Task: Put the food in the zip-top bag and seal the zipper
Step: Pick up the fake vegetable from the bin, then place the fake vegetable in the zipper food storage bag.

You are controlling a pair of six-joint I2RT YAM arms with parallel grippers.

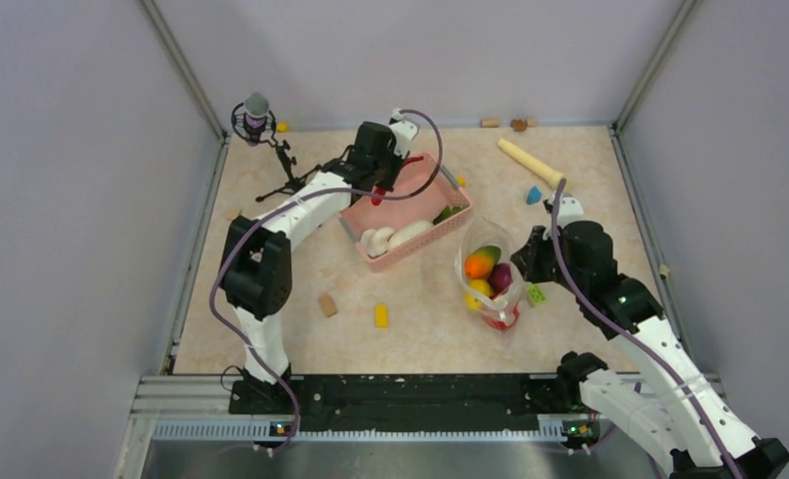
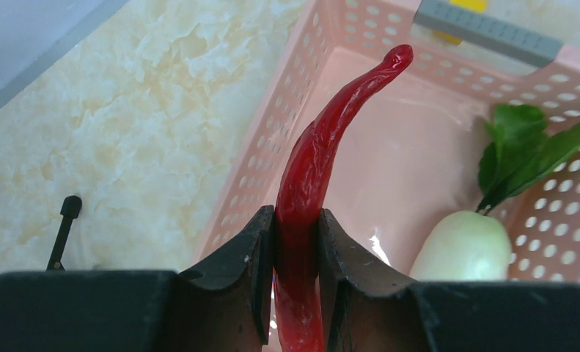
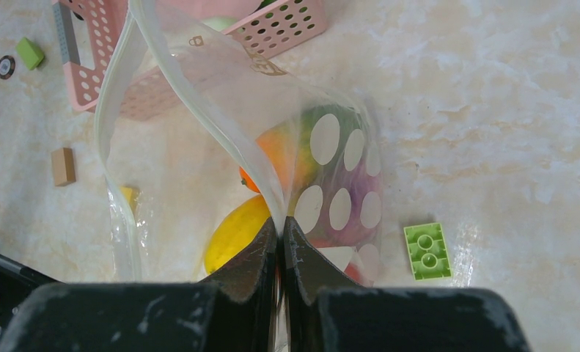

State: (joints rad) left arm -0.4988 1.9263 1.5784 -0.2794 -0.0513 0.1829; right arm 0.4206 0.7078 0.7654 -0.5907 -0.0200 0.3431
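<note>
Over the pink basket [image 2: 272,132], the left gripper [image 2: 296,242] squeezes the red chili [image 2: 323,147] tight and should carry it slowly to the zip-top bag [image 3: 345,169], whose edge the right gripper [image 3: 280,238] pinches.

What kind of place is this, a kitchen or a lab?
Most likely a robot lab test cell, not a kitchen: plain grey walls box in a marble-patterned tabletop, the left arm and right arm are bolted at its near edge, and a microphone on a tripod stands far left.
</note>
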